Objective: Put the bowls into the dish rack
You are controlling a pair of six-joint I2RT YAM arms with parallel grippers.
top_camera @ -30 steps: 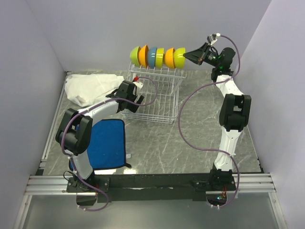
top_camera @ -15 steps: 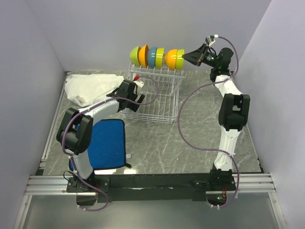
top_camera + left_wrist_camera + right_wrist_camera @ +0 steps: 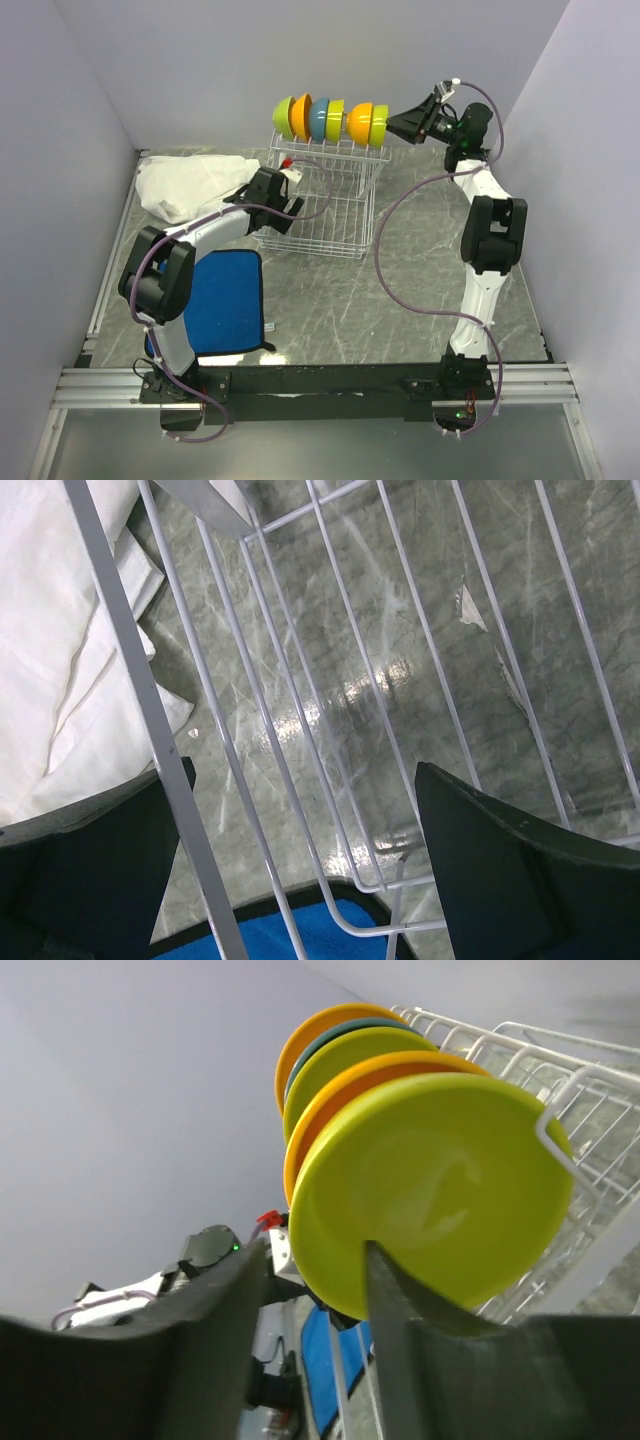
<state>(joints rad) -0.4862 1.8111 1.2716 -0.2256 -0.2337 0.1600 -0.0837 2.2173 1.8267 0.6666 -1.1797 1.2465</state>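
While the right gripper (image 3: 312, 1260) stands parted around the lime green bowl (image 3: 430, 1190), last of 6 bowls (image 3: 330, 120) on the dish rack (image 3: 325, 200) at upper centre, withdraw straight without nudging it; left gripper (image 3: 305, 820) gapes wide.

**Right hand (image 3: 398, 120) lets go of the end bowl (image 3: 379, 122)**

The right hand has opened. Its fingers (image 3: 200, 1350) were closed a second ago on the lime green end bowl at the right of the row, and now stand apart with the bowl's rim loose between them. The hand has moved down a little. The bowl leaned toward the hand before. It now sits more upright on the dish rack (image 3: 330, 152), close against the orange bowl (image 3: 360, 120).
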